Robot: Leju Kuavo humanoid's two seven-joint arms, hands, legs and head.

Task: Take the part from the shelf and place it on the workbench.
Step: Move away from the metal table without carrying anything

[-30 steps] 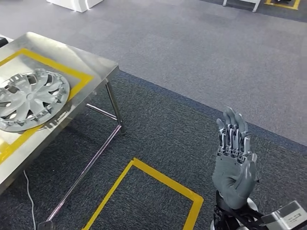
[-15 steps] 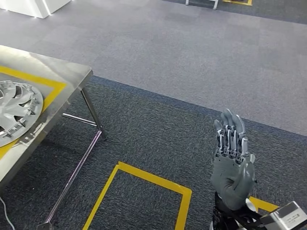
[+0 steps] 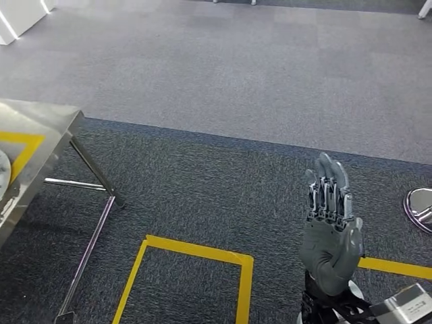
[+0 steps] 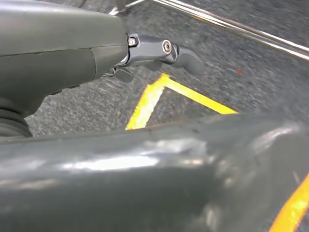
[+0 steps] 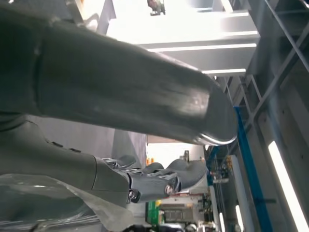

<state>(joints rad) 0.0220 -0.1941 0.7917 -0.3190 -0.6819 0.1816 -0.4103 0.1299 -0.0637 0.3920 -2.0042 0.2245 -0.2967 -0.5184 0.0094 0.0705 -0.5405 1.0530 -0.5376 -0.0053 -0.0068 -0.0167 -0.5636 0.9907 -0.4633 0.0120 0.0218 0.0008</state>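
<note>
The steel workbench (image 3: 46,129) with yellow tape on its top stands at the left edge of the head view. A pale sliver of the silver wheel cover (image 3: 3,172) lies on it, almost cut off by the picture's edge. My right hand (image 3: 330,229) is raised at the lower right with its fingers straight and together, and it holds nothing. The right wrist view looks past its fingers (image 5: 160,180) across the room. In the left wrist view my left hand (image 4: 73,53) hangs over the carpet with its fingers (image 4: 162,50) stretched out and nothing in them.
Dark carpet with a yellow taped rectangle (image 3: 194,251) lies in front of me, and lighter grey floor beyond. The bench's thin metal legs (image 3: 94,172) reach out over the carpet. A round shiny metal object (image 3: 420,206) sits on the floor at the right edge.
The camera has turned to the right, so the workbench and wheel cover have slid almost out of the picture on the left. My right hand keeps the same raised pose.
</note>
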